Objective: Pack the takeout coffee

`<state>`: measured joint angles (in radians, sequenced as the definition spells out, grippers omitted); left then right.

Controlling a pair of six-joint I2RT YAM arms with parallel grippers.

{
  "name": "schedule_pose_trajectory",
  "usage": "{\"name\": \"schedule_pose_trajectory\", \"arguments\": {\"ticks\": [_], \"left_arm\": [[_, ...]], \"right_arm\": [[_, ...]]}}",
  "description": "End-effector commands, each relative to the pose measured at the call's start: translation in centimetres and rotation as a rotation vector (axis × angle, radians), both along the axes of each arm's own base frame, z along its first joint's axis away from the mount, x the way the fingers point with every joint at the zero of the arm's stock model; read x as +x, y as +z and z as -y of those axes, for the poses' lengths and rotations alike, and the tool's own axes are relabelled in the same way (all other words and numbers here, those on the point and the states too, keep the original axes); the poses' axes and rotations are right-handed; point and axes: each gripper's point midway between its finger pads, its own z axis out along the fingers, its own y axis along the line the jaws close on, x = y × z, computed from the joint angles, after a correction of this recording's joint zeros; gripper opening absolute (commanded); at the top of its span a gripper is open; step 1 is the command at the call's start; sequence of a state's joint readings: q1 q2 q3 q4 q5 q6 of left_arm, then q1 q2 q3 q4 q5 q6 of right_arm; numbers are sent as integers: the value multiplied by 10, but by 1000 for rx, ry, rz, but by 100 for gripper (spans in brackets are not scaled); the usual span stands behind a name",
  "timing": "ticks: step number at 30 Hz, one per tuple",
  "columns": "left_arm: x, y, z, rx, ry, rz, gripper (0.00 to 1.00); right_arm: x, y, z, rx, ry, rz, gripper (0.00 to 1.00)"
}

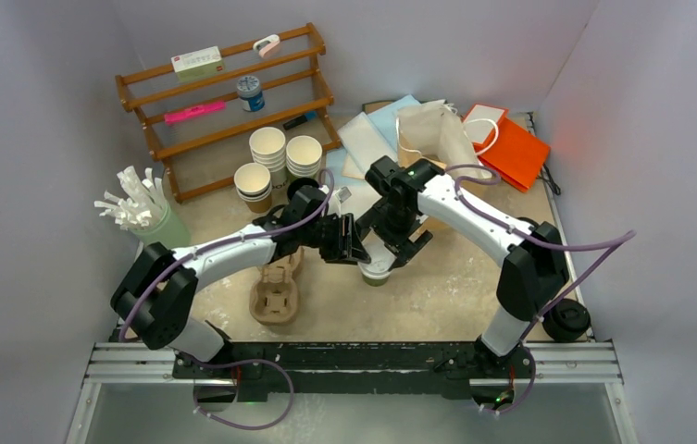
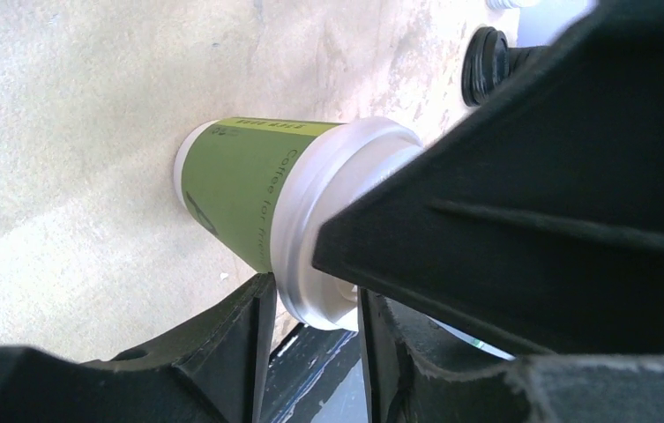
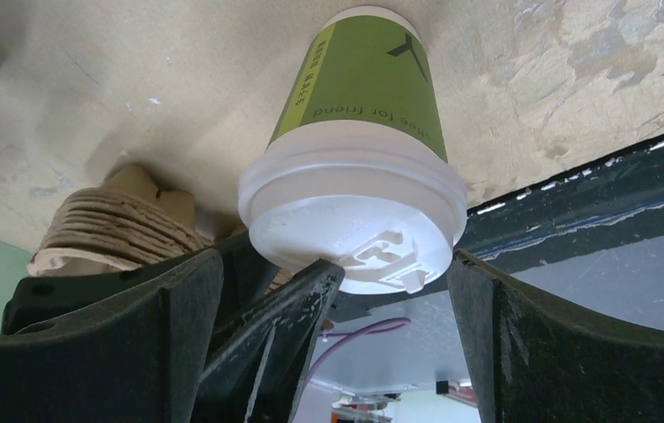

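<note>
Green-sleeved cup [image 2: 240, 185] upright mid-frame, white lid [image 3: 354, 220] rim pinched by left hand [image 2: 310, 304], right hand [image 1: 398, 242] spread around. Lidded; next, firm grasp, carry to bag [image 1: 432, 129].

Robotics lab test cell dressed as a takeout coffee counter. Plain pale walls [image 1: 39, 139] box in a scuffed beige desk [image 1: 446, 296]. Two robot arms [image 1: 224, 254] are bolted to an aluminium rail [image 1: 131, 365] at its near edge. On the desk are a wooden rack [image 1: 233, 127], stacks of paper cups [image 1: 270, 157], paper bags [image 1: 516, 153], pulp cup trays [image 1: 275, 291] and a lidded green takeout cup [image 1: 377, 271].
</note>
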<state>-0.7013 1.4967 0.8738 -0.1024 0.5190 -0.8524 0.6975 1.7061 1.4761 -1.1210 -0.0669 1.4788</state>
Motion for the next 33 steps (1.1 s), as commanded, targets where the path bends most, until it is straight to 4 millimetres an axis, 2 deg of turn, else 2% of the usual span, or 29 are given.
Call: {"name": "schedule_pose_trajectory", "arguments": {"ticks": [1, 9, 15, 21, 26, 30, 33], "left_arm": [[13, -3, 0, 42, 19, 30, 40], [15, -1, 1, 45, 16, 36, 40], [17, 2, 3, 46, 7, 45, 40], [17, 2, 4, 44, 0, 44, 40], [17, 7, 6, 26, -21, 54, 40], [20, 14, 6, 15, -27, 65, 41], [23, 19, 4, 14, -29, 78, 42]], "right_arm": [[-7, 20, -8, 48, 32, -8, 99], [1, 36, 15, -1, 111, 131, 99], [10, 54, 16, 80, 184, 329, 99], [0, 52, 21, 107, 228, 359, 96], [8, 59, 36, 52, 358, 496, 80], [16, 67, 28, 114, 499, 667, 65], [18, 64, 26, 127, 533, 719, 52]]}}
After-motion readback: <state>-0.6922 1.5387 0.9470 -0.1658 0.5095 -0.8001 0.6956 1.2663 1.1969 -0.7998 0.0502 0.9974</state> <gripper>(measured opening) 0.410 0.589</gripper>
